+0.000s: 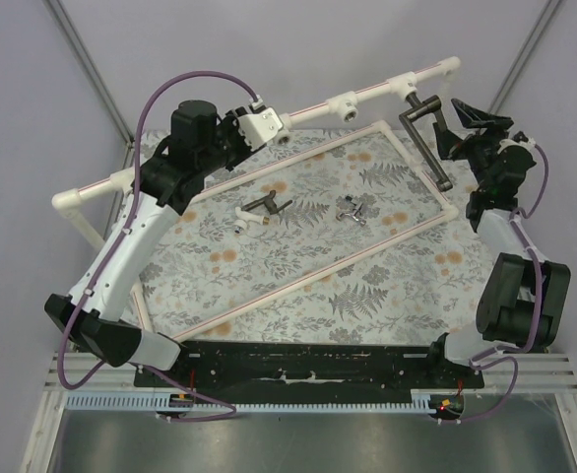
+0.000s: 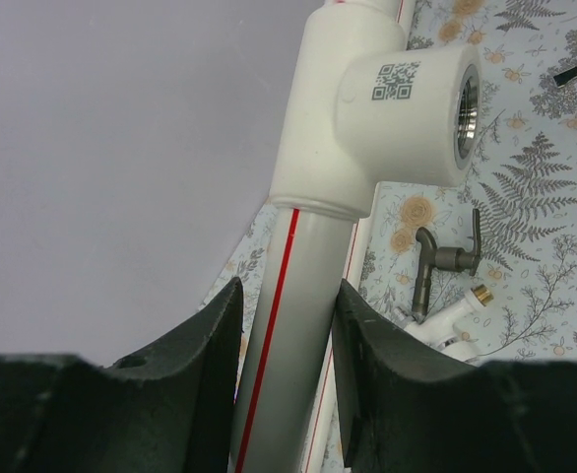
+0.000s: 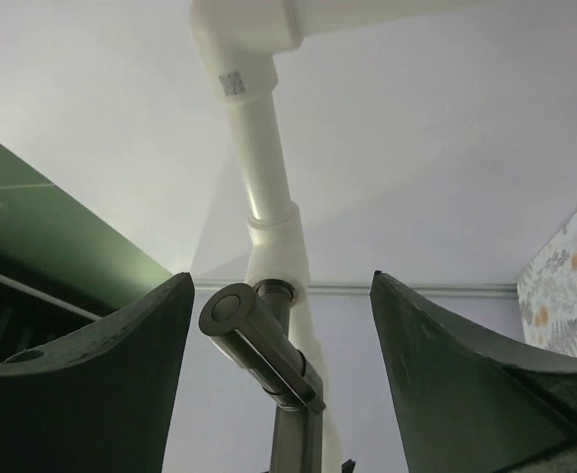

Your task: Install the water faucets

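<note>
The white pipe frame (image 1: 348, 101) is held up off the mat at a slant. My left gripper (image 1: 262, 122) is shut on its tube (image 2: 290, 296), just below a T-socket (image 2: 397, 84). The dark L-shaped faucet (image 1: 424, 116) sits in a socket near the frame's right end, its long spout hanging down. In the right wrist view its handle (image 3: 259, 345) stands between the spread fingers of my right gripper (image 3: 284, 345), touching neither. The shorter dark faucet, a white faucet and the silver cross-handled faucet (image 1: 352, 210) lie on the mat.
A floral mat (image 1: 298, 266) covers the table, with a thin white rectangular frame (image 1: 298, 281) lying on it. The short faucet (image 2: 446, 261) lies just beyond my left fingers. Slanted metal poles (image 1: 82, 59) stand at the back corners.
</note>
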